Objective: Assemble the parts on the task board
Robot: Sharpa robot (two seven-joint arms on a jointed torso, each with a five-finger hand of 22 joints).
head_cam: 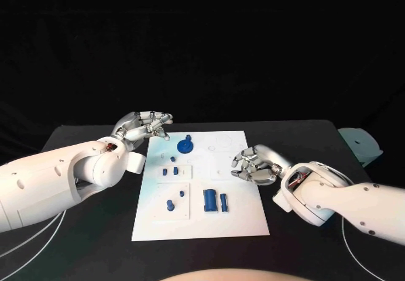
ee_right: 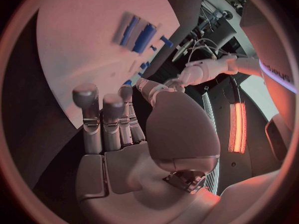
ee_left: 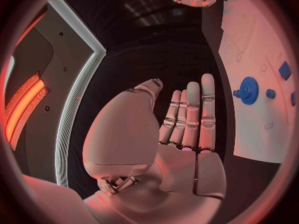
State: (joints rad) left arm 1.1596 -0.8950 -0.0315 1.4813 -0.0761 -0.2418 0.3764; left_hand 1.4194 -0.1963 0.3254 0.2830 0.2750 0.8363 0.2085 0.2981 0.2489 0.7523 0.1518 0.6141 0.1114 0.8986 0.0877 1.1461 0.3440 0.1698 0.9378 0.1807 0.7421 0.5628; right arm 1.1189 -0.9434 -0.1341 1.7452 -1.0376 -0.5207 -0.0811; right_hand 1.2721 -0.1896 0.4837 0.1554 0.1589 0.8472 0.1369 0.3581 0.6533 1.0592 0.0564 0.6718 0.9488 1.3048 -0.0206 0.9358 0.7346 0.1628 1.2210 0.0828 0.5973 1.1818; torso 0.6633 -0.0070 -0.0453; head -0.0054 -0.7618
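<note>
Black table (head_cam: 93, 234), white task board (head_cam: 244, 222) at centre. Blue gear (head_cam: 186, 144) lies toward the board's 12 o'clock; two blue blocks (head_cam: 215, 201) toward 6. Left hand (head_cam: 143, 124) hovers off the 11 o'clock corner, fingers straight, together, holding nothing. Right hand (head_cam: 256, 164) at the 3 o'clock edge, fingers loosely curled, nothing held.
</note>
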